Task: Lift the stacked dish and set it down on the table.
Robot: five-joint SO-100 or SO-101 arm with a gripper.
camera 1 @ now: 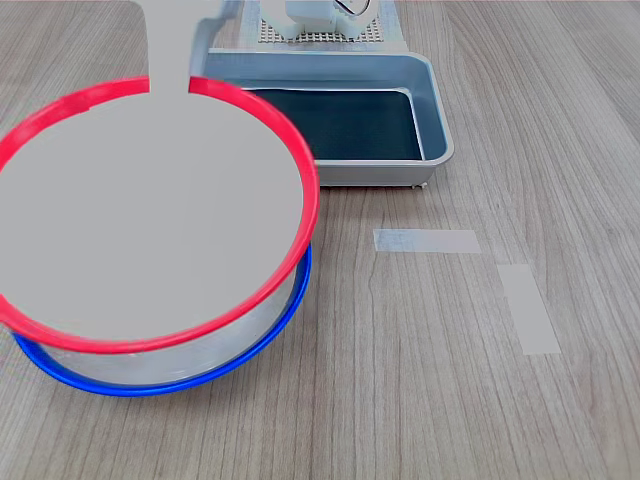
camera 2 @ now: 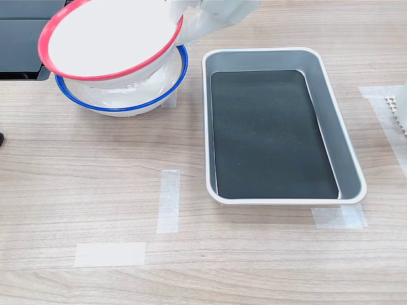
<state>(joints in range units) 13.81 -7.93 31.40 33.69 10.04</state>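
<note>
The stacked dish [camera 1: 150,210], red-rimmed with a pale grey centre, is raised and tilted above a blue-rimmed dish [camera 1: 200,375] at the first exterior view's left. My gripper [camera 1: 172,75] is shut on its far rim, one pale finger lying over the rim's inside. In the second exterior view the red-rimmed dish [camera 2: 108,35] hangs at the top left over the blue-rimmed dish [camera 2: 127,101], its side next to the gripper [camera 2: 184,25] lifted higher. The wood-grain table [camera 1: 420,380] spreads to the right of both dishes.
A grey metal tray [camera 1: 435,120] with a dark bottom stands beside the dishes, also seen as the tray [camera 2: 343,152]. Two pale tape strips [camera 1: 427,241] [camera 1: 528,308] lie on the tabletop. The arm's base [camera 1: 320,20] sits behind the tray. A dark object [camera 2: 19,38] lies at the second exterior view's top left.
</note>
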